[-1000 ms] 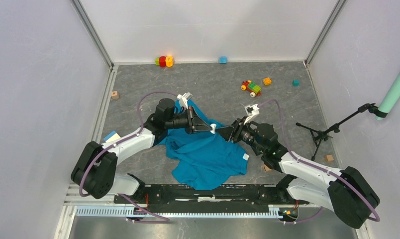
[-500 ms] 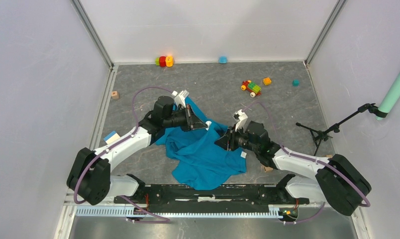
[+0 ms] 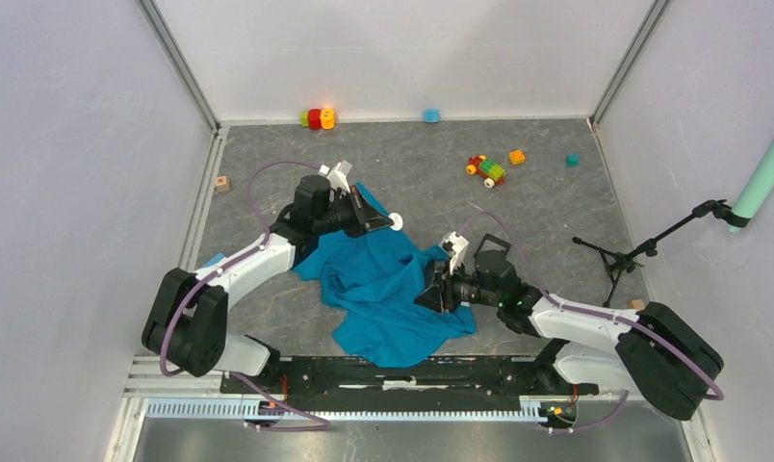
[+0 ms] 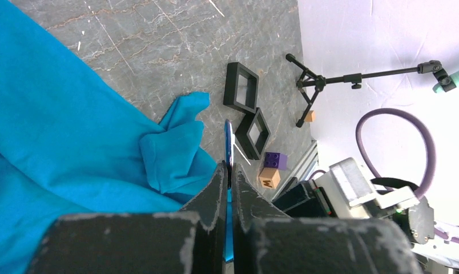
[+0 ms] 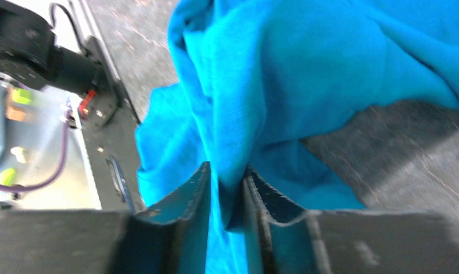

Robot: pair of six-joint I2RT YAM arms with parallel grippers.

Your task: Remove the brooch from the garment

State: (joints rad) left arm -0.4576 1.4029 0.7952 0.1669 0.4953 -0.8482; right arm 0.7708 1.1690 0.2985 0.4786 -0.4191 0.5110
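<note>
Where the left jaws meet, clenched tight, they grip the thin round brooch [image 4: 228, 137], a small disc seen edge-on as a blue sliver standing up from between the black fingertips [image 4: 216, 188]. From the top camera the same disc shows as a small pale round spot at the tip of the white-and-black left arm [image 3: 258, 265]. It is just past the far edge of the teal-blue cloth garment [image 3: 393, 289] and over bare ground, apart from the fabric as far as that view shows.

The right jaws are closed on a raised fold of the garment. In the right wrist view the fabric runs down between the two dark fingers [image 5: 187, 194] and fills the gap. That pinch sits at the cloth's right edge, where the white-and-black right arm [image 3: 566, 313] reaches in low.

The garment lies crumpled on the grey marbled surface [image 3: 556, 212] between the two arms. Beyond the brooch in the left wrist view lie two black square frames [image 4: 240, 87] next to each other. A purple plastic block [image 4: 276, 160] and a small wooden cube [image 4: 267, 178] are just beside them, and a black tripod stand [image 4: 310, 94] is further off. Small coloured toy blocks [image 3: 486, 170] sit scattered near the far wall, well apart from the cloth.
</note>
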